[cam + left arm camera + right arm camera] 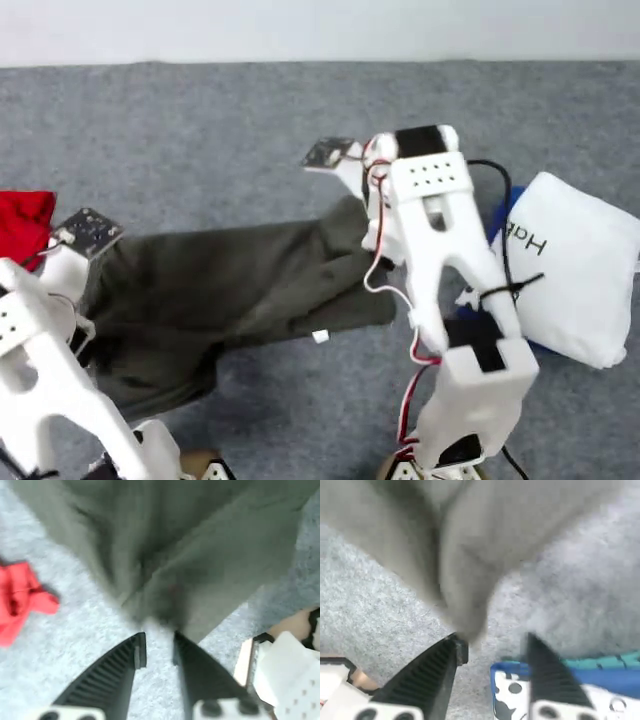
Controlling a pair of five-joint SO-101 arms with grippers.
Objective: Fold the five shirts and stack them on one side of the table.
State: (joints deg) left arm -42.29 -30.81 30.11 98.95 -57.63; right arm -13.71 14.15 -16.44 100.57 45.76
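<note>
An olive-green shirt (230,285) lies spread and rumpled across the grey carpet between my two arms. In the left wrist view my left gripper (157,650) is open by a narrow gap, its tips just short of a hanging fold of the olive shirt (190,545), with bare carpet between the fingers. My right gripper (492,647) is a little less than half open, and a drooping corner of the olive shirt (485,540) ends just off one fingertip. At the right side, a folded white shirt (575,265) rests on a blue one (505,215).
A crumpled red shirt (25,222) lies at the left edge, near the left arm. The blue shirt (600,677) with a teal layer (600,661) sits close beside my right gripper. The arm bases (400,465) stand at the near edge. Open carpet stretches along the far side.
</note>
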